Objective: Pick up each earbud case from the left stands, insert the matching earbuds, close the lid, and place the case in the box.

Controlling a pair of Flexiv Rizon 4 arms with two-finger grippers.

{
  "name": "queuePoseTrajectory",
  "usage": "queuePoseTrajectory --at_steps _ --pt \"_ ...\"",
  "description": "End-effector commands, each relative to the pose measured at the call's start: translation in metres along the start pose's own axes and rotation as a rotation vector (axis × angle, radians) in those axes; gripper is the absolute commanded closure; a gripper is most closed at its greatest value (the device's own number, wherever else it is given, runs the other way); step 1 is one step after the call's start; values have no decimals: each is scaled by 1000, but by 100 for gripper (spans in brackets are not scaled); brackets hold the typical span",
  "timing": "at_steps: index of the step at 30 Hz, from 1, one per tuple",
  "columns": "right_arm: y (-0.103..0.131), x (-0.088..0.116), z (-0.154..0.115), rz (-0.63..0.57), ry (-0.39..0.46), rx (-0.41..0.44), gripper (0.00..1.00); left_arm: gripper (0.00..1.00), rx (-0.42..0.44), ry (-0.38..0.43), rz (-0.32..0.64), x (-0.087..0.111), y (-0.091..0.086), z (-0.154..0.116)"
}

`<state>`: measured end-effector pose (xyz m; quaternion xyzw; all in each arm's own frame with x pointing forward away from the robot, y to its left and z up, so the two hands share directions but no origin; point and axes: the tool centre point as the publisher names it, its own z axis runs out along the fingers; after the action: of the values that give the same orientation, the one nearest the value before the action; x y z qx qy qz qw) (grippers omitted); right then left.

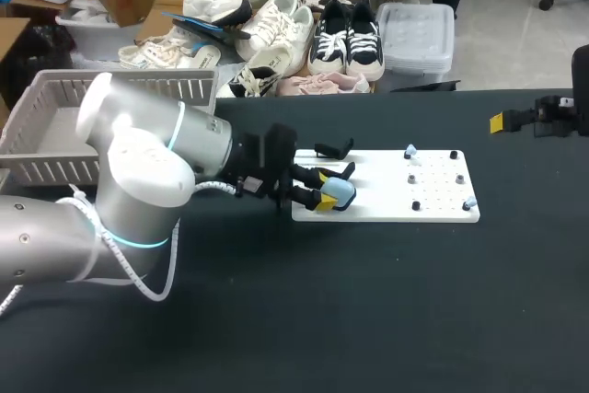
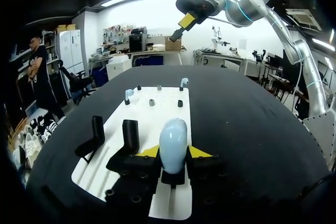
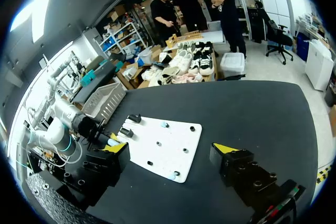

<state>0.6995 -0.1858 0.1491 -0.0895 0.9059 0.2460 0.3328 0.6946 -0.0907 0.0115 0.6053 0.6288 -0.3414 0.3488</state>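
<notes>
A light blue earbud case (image 2: 173, 140) stands upright at the near end of the white board (image 2: 163, 103). My left gripper (image 2: 174, 152) is shut on it, one yellow tip against each side. In the head view the case (image 1: 341, 192) and left gripper (image 1: 326, 188) are at the board's (image 1: 386, 192) left end. Two empty black stands (image 2: 129, 135) (image 2: 96, 132) are beside the gripper. Two pale blue earbuds (image 2: 129, 94) (image 2: 184, 82) sit on pegs at the board's far end. My right gripper (image 3: 172, 149) is open and empty, high over the table's far right (image 1: 515, 122).
A grey slatted basket (image 1: 55, 131) stands at the table's back left, behind my left arm. Small black pegs (image 1: 433, 181) dot the right half of the board. Black tabletop (image 1: 368, 301) spreads in front of the board.
</notes>
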Motion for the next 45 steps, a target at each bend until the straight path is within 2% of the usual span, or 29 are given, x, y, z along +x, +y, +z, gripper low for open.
queuePoseTrajectory --at_steps 1,5,9,17,28,40,45 --pt "-1 -1 0 0 3 -3 0 82 3 -1 1 1 3 1" --pt "-1 -1 0 0 3 -3 0 87 3 -1 2 0 2 2" --pt "-1 -1 0 0 3 -3 0 100 3 -3 3 -2 2 1" --pt "-1 -1 0 0 3 -3 0 100 -1 -14 2 -9 -1 -5" --pt "-1 -1 0 0 3 -3 0 100 -7 -44 18 -33 -7 -17" --pt "-1 -1 0 0 3 -3 0 100 -54 -35 -14 -68 -11 -11" --pt "0 -2 2 -46 7 -36 0 100 -64 -77 -69 -90 -12 -11"
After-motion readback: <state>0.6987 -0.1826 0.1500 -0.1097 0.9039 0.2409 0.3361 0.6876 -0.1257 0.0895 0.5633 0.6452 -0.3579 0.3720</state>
